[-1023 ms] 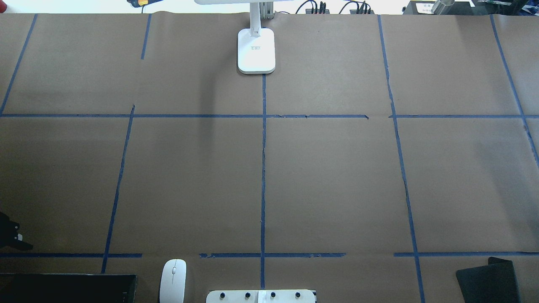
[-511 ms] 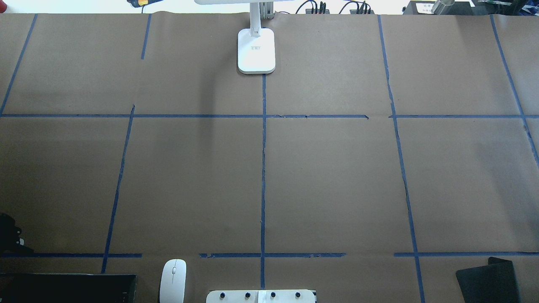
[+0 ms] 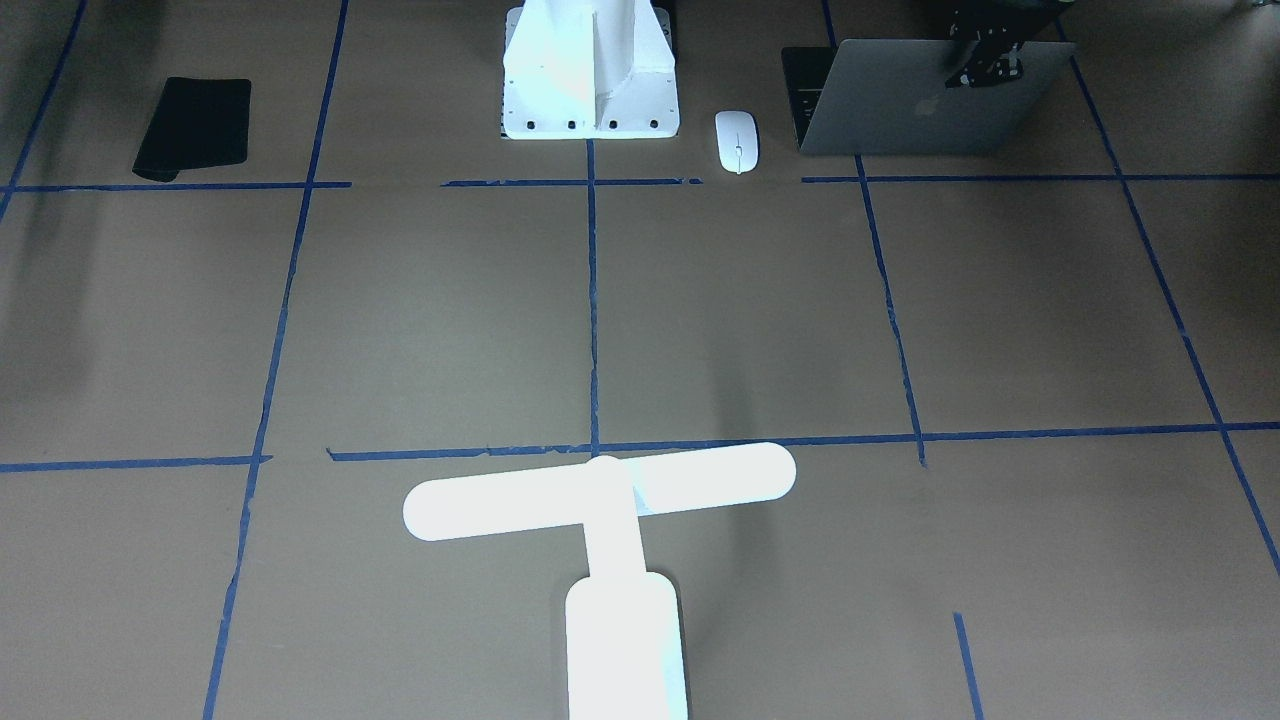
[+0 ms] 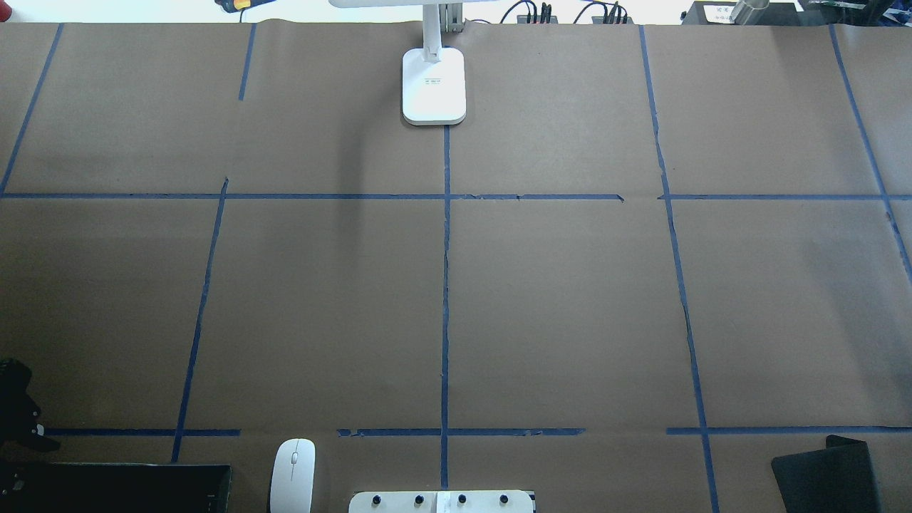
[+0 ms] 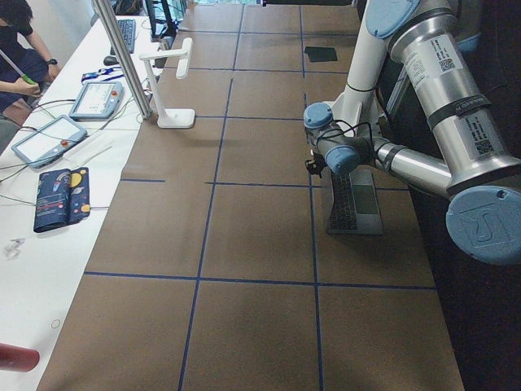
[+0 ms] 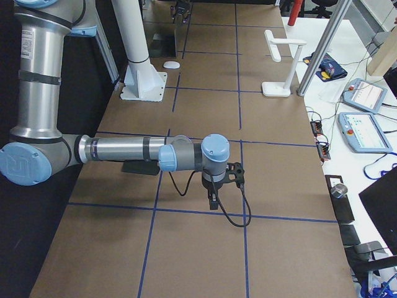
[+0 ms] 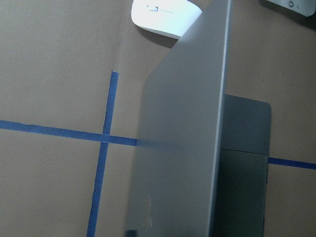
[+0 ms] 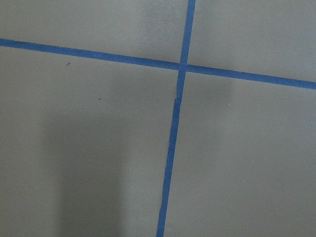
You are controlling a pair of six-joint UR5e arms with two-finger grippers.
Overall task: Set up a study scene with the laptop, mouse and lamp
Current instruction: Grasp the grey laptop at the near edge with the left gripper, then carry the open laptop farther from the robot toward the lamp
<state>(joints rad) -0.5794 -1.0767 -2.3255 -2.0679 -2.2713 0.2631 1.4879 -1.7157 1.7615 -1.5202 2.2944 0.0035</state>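
We judge laptop step in hand. Left gripper [image 3: 985,60] at lid top of open laptop [image 3: 900,120], front-facing view 1 o'clock; we cannot tell how far open or whether gripping. Mouse [image 3: 737,141] at laptop's 9 o'clock, lamp [image 3: 600,495] at 6. Right gripper [image 6: 213,198] over bare paper, wide open. Next move, we think: secure lid hold.

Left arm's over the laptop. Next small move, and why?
Probably lower the left gripper onto the lid edge of the laptop and grip it. The laptop stands open by the white pedestal, beside the mouse, far from the lamp. The left wrist view looks down along the lid's edge, so the jaws seem lined up; whether they touch it is unclear.
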